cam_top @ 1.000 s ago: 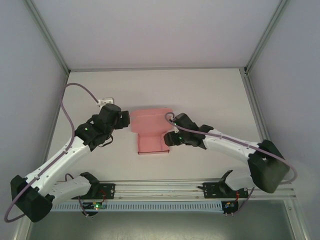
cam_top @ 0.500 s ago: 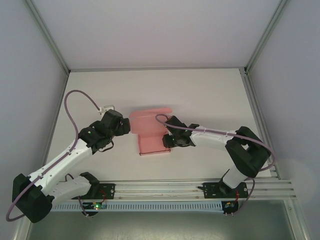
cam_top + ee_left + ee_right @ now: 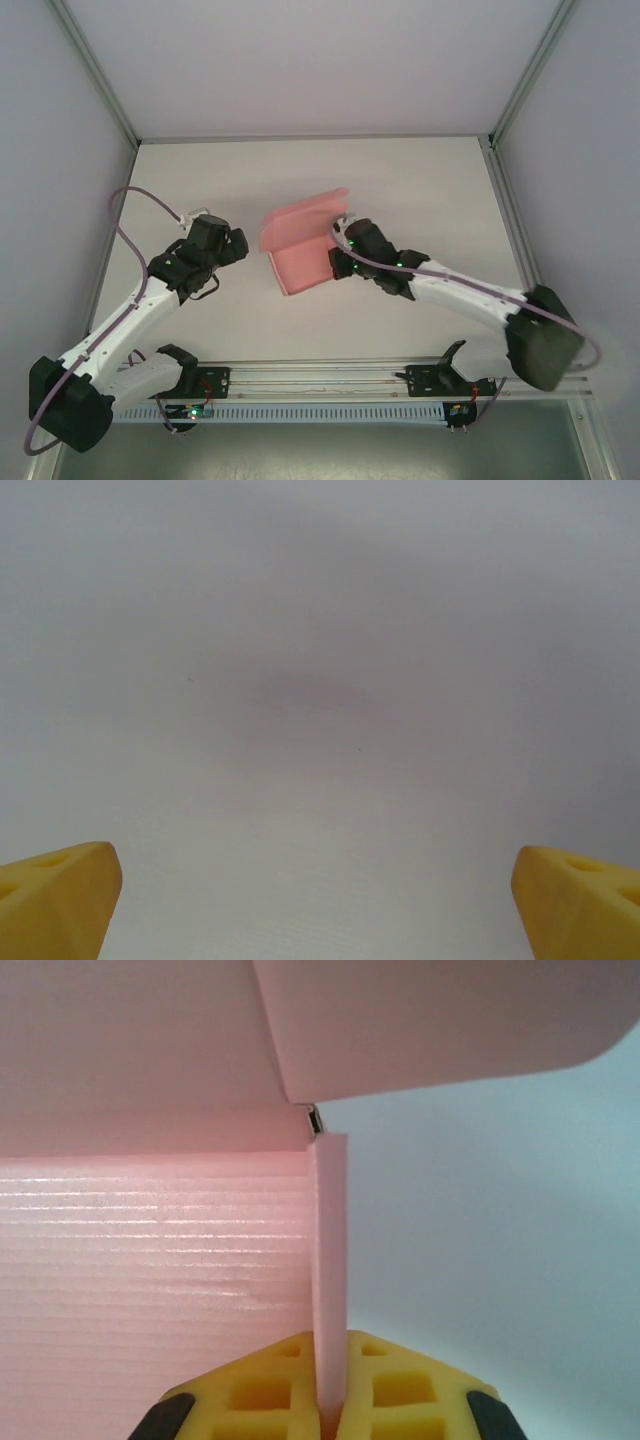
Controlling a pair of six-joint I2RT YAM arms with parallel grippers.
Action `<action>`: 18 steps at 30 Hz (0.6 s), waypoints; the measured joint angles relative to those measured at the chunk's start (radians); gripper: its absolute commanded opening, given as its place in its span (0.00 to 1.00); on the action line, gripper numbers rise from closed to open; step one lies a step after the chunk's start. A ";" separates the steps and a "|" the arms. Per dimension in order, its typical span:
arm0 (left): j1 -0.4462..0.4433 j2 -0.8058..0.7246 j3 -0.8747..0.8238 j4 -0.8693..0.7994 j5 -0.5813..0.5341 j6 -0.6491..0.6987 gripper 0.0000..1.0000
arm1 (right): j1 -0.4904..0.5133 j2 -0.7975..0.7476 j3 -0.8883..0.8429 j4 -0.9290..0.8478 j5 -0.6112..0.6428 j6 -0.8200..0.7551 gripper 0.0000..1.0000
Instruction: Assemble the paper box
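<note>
On paper box (image 3: 298, 264), right pincer (image 3: 336, 263) tight

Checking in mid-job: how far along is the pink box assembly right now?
Done: on the paper box, the far panel looks raised and the right side wall stands upright. In hand: the right gripper fingers are shut on that wall. The left gripper is open over bare table, apart from the card. Left: closing the lid; no finished box yet.
</note>
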 measured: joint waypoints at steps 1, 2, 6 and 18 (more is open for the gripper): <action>0.006 0.012 -0.012 0.026 0.039 0.001 1.00 | -0.012 -0.040 -0.005 0.035 -0.019 -0.010 0.00; 0.008 0.024 -0.020 0.051 0.080 0.004 1.00 | -0.024 -0.072 -0.006 0.071 -0.044 -0.015 0.00; 0.010 0.080 -0.032 0.202 0.317 0.031 1.00 | -0.045 -0.116 -0.006 0.175 -0.141 -0.033 0.00; -0.050 0.174 0.000 0.523 0.691 0.094 1.00 | -0.010 -0.032 0.074 0.175 -0.180 -0.082 0.00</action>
